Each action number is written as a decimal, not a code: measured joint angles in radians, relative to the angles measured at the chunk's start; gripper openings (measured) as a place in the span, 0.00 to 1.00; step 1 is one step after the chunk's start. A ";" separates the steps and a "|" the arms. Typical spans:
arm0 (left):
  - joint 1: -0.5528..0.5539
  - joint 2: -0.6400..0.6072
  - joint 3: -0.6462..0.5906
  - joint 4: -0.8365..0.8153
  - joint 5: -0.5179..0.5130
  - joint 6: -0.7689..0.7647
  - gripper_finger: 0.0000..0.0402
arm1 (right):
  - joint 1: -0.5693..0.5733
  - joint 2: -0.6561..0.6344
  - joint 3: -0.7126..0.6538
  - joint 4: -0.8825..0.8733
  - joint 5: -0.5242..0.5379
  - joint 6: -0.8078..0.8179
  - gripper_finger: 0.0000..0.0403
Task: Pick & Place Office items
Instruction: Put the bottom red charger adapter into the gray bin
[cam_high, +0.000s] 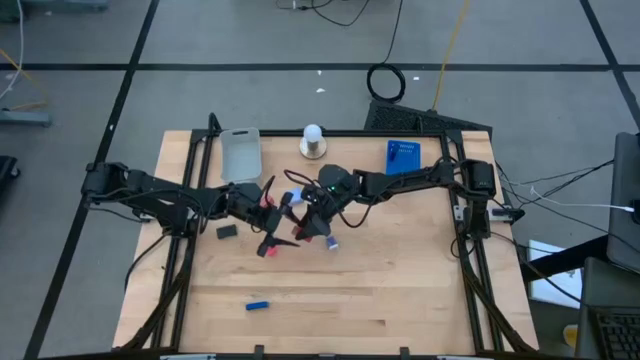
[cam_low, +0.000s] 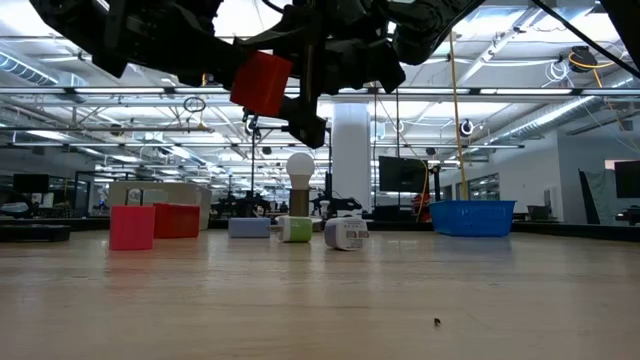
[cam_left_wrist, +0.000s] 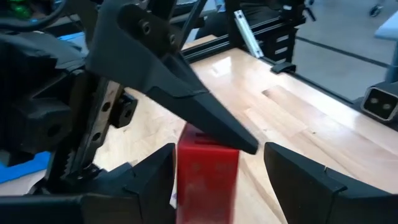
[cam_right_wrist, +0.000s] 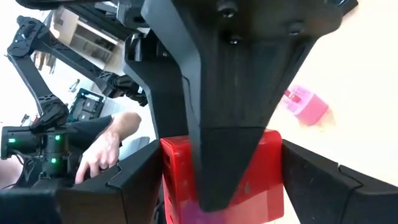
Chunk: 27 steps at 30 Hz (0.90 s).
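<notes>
Red block (cam_low: 262, 84) held aloft between two claws; five items rest below.

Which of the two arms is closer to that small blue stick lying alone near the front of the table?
Left. The left gripper hangs nearest the blue stick; the right gripper is beside it, slightly farther.

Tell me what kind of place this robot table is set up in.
Probably a large open lab or industrial workspace: the low view shows exposed ceiling trusses, a white column and monitors beyond the wooden table.
</notes>
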<state>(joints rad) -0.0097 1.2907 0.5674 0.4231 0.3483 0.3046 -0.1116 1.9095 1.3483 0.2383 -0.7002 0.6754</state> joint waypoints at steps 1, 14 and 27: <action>0.000 0.000 0.000 -0.002 -0.011 0.000 0.61 | 0.000 0.000 0.000 0.005 0.000 0.001 0.68; -0.024 0.000 0.000 -0.038 -0.030 0.035 0.60 | -0.005 0.000 0.000 0.043 -0.004 0.024 0.69; -0.039 0.000 0.001 -0.028 -0.096 0.054 0.29 | -0.005 0.000 0.000 0.050 -0.005 0.011 0.69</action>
<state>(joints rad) -0.0483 1.2903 0.5682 0.3950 0.2523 0.3583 -0.1165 1.9095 1.3483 0.2881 -0.7053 0.6868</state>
